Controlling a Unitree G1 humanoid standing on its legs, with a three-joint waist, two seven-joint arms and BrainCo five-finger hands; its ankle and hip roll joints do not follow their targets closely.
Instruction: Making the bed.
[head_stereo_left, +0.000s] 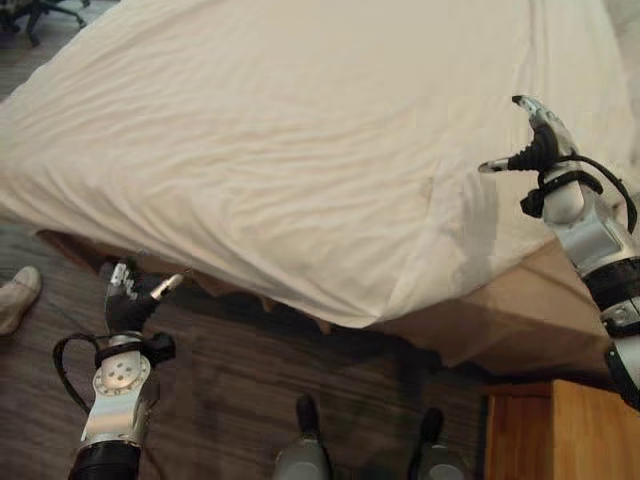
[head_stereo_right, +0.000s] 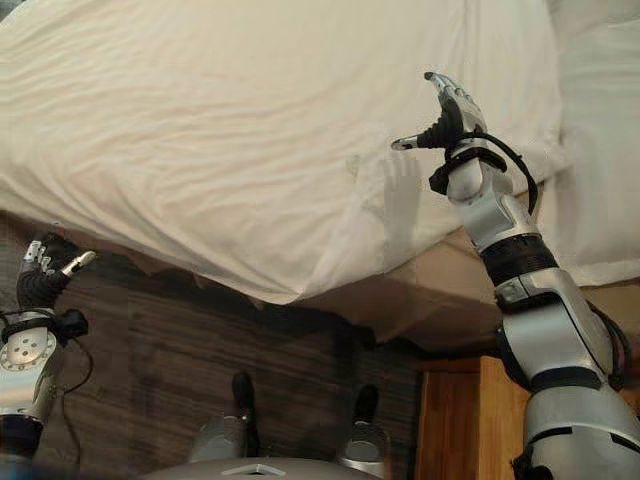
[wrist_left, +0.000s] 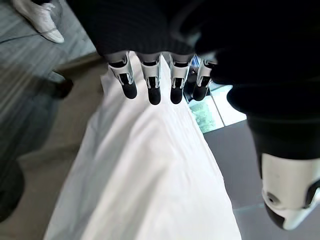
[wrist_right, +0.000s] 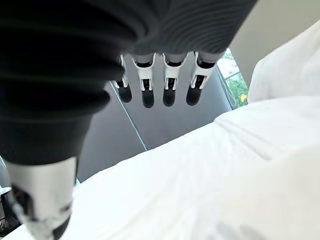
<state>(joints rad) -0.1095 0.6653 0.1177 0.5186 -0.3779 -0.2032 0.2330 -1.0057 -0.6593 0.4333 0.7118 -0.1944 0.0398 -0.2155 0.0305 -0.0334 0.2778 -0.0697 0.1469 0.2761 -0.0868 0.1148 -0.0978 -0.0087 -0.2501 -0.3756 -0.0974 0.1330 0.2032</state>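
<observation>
A white sheet (head_stereo_left: 300, 150) covers the bed, lightly wrinkled, and its near corner (head_stereo_left: 350, 305) hangs over the edge in front of me. Where it ends, the beige mattress side (head_stereo_left: 520, 310) is bare. My left hand (head_stereo_left: 133, 298) is low beside the bed's left edge, over the floor, with relaxed fingers (wrist_left: 152, 90) and nothing in them; the sheet (wrist_left: 145, 175) stretches past them. My right hand (head_stereo_right: 452, 115) is raised above the bed's right side, fingers (wrist_right: 167, 85) straight and thumb out, clear of the sheet (wrist_right: 225, 175) and holding nothing.
A white pillow (head_stereo_right: 600, 130) lies at the bed's far right. A wooden nightstand (head_stereo_left: 560, 430) stands at the lower right, close to my right arm. A person's light shoe (head_stereo_left: 15, 298) is on the dark wood floor at the left. A chair base (head_stereo_left: 30, 15) is at the far left.
</observation>
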